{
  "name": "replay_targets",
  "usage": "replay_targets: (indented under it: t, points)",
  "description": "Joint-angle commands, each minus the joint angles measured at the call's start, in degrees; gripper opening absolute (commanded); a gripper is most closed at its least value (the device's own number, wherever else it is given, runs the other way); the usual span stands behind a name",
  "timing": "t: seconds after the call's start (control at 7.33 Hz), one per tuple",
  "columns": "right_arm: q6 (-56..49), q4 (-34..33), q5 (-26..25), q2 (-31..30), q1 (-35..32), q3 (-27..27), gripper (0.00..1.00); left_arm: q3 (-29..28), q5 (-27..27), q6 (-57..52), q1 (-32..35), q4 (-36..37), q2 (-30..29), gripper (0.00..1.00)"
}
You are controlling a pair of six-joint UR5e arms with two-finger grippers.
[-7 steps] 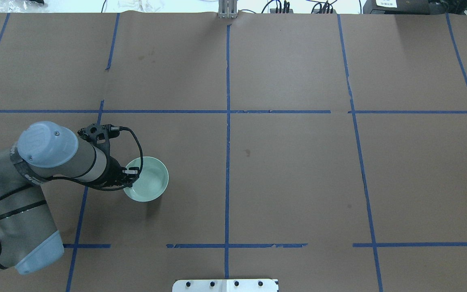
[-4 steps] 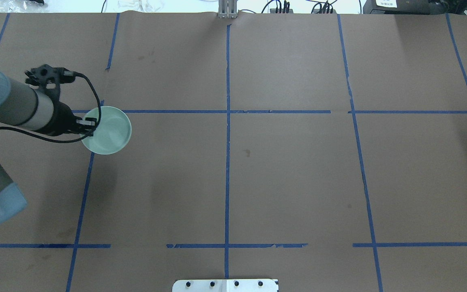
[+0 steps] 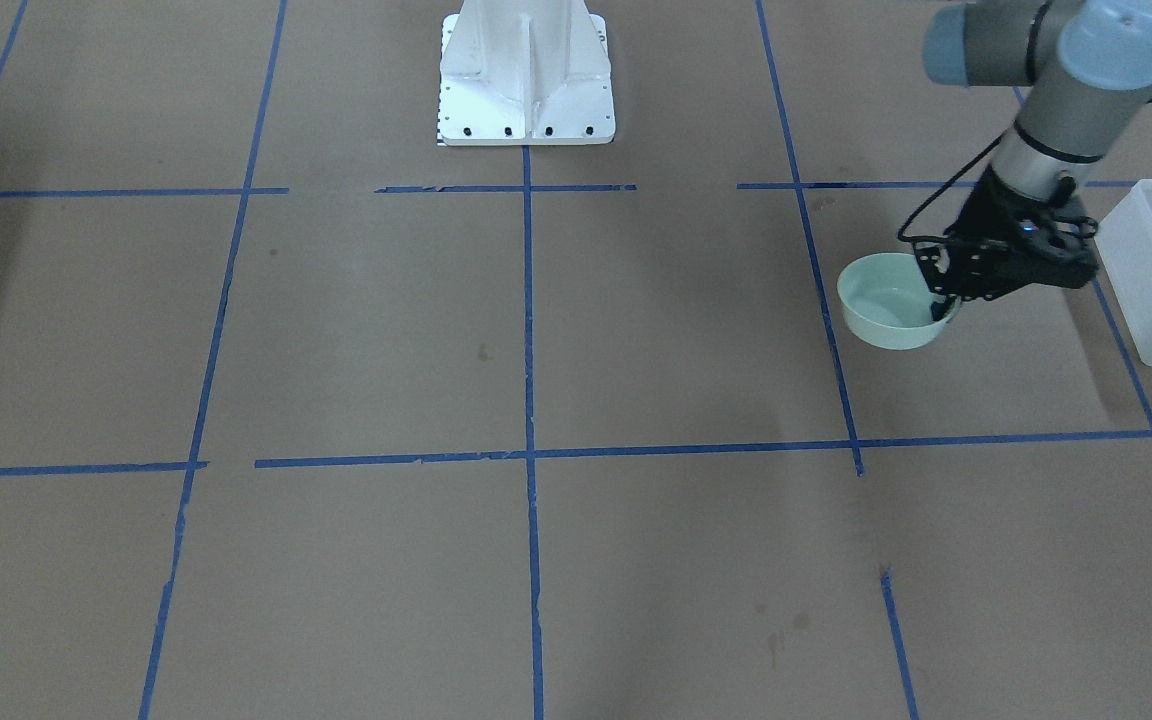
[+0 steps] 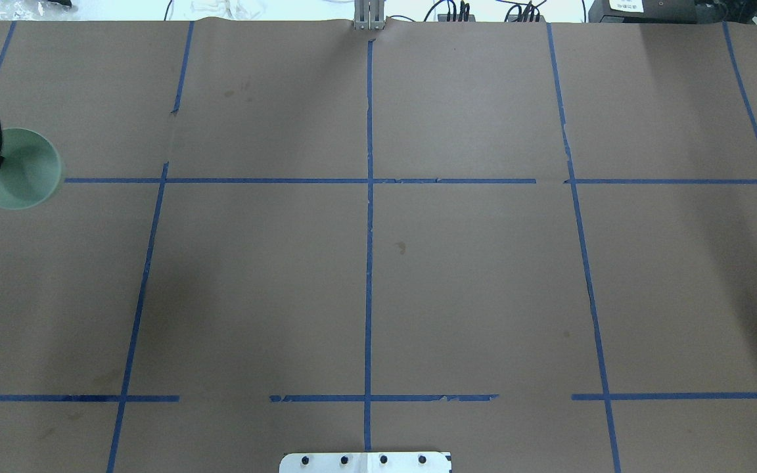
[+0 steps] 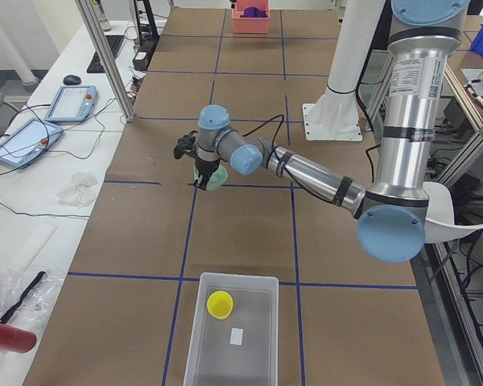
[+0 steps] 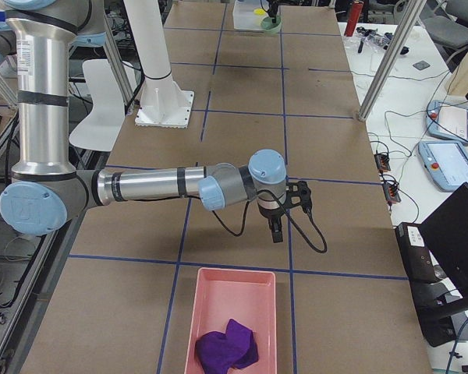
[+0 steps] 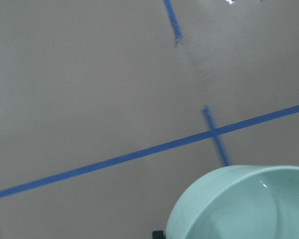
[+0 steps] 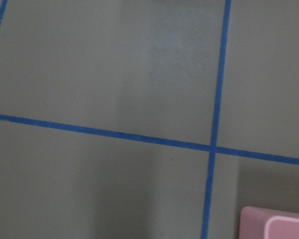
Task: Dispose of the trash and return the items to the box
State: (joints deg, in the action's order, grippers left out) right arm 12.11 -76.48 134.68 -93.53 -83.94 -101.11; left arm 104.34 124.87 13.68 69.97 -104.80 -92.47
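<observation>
My left gripper (image 3: 944, 303) is shut on the rim of the pale mint-green bowl (image 3: 888, 305) and holds it upright above the brown table. The bowl also shows at the left edge of the overhead view (image 4: 20, 169), in the left view (image 5: 215, 178) and in the left wrist view (image 7: 244, 206). The translucent box (image 3: 1141, 265) stands beside it, apart from the bowl, with the yellow cup (image 5: 220, 304) inside it (image 5: 262, 354). My right gripper (image 6: 274, 227) hangs over bare table near a pink bin; I cannot tell whether it is open or shut.
A pink bin (image 6: 230, 312) with a purple cloth (image 6: 230, 347) stands at the table's right end. The white robot base (image 3: 526, 75) is at the robot side. Blue tape lines cross the brown table cover.
My left arm has carried the bowl away from the robot and leftward, from the near-left square to the overhead view's left edge. The arm has mostly left that view.
</observation>
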Motion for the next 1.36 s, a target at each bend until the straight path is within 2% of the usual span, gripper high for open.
replay_targets:
  t: [0.0, 0.14, 0.27, 0.41, 0.95, 1.23]
  points:
    - [5.29, 0.02, 0.50, 0.01, 2.64, -2.69, 1.00, -12.43, 3.36, -24.30, 14.43, -0.06, 1.42, 0.00]
    - [7.30, 0.02, 0.59, 0.01, 3.52, -3.21, 1.00, -20.85, 4.58, -33.10, 20.50, -1.02, 1.33, 0.00]
    - [8.88, 0.10, 0.50, 0.01, 4.39, -3.57, 1.00, -24.06, 4.42, -35.63, 24.56, -2.24, 1.42, 0.00]
    - [9.16, 0.11, 0.67, 0.01, 4.49, -3.48, 1.00, -28.18, 4.68, -35.91, 27.04, -2.43, 4.12, 0.00]
    - [11.36, 0.02, 0.24, 0.01, 5.19, -2.96, 1.00, -30.24, 4.33, -36.01, 28.20, -4.45, 8.53, 0.00]
    - [11.45, 0.11, 0.23, 0.01, 5.63, -2.95, 1.00, -35.41, 3.98, -35.66, 28.20, -10.75, 8.36, 0.00]
